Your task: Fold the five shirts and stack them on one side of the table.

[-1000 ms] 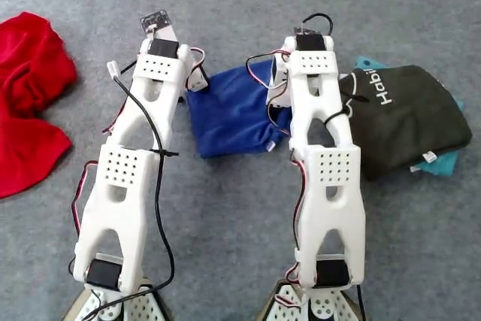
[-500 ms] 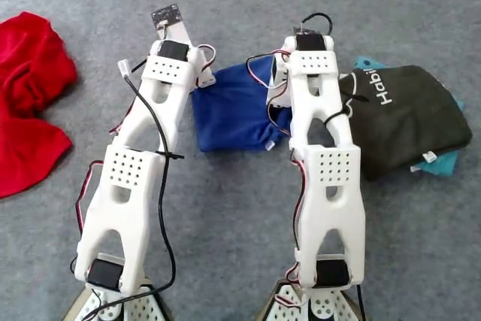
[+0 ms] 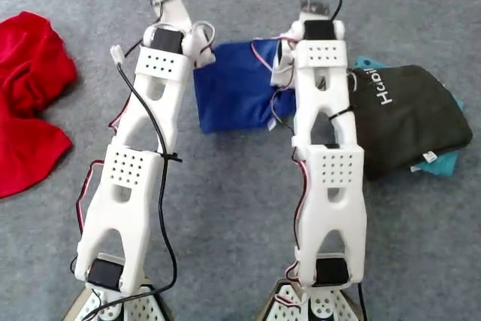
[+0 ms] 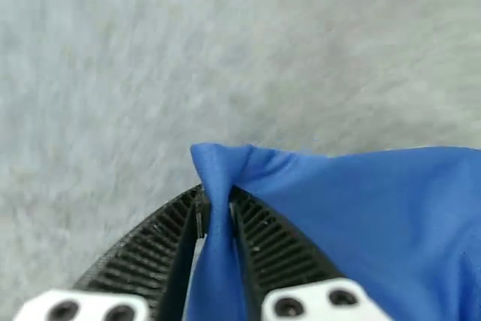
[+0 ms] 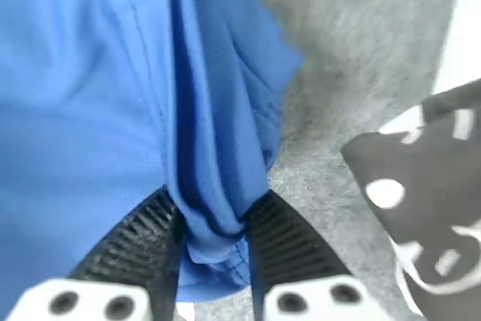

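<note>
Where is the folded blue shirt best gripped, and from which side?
By its far left corner and its right edge, one arm from each side: the blue shirt is folded and held up off the table, so a single pinch would probably let it unfold. The left gripper is shut on one corner, the right gripper on the right edge.

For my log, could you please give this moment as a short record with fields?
left gripper: shut on blue shirt corner
right gripper: shut on blue shirt's opposite edge
blue shirt: folded, held over middle of table
dark shirt: folded, atop teal shirt, far right
red shirt: unfolded, far left
</note>
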Available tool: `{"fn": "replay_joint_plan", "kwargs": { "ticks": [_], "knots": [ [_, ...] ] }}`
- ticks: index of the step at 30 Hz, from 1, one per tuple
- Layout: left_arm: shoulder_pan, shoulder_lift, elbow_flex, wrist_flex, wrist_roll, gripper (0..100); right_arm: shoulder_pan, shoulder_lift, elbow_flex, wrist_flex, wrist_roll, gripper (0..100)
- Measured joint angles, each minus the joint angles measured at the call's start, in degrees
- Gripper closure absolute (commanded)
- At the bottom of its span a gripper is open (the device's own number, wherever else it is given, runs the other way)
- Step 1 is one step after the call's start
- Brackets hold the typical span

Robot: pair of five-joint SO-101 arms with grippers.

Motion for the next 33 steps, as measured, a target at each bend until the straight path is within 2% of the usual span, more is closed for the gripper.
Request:
{"fn": "replay_joint_plan", "kwargs": {
  "ticks": [6, 10, 13, 24, 33],
  "knots": [
    [1.67, -0.09, -6.24, 0.00, -1.93, 97, 0.26, -11.16, 0.09, 0.53, 0.00, 98.5],
    [4.22, -0.09, -7.82, -2.29, -2.11, 97, 2.90, -19.34, 2.20, 0.62, 0.00, 98.5],
    [6.33, -0.09, -8.26, -5.27, -2.29, 97, 6.95, -25.05, 6.15, 0.70, 0.88, 98.5],
    [17.49, -0.09, -7.82, -14.51, -2.37, 97, 23.47, -39.65, 23.91, -0.18, 12.40, 98.5],
    [25.14, -0.09, 2.81, -28.48, -2.37, 97, 35.78, -41.05, 30.07, -6.42, 17.76, 98.5]
  ]
}}
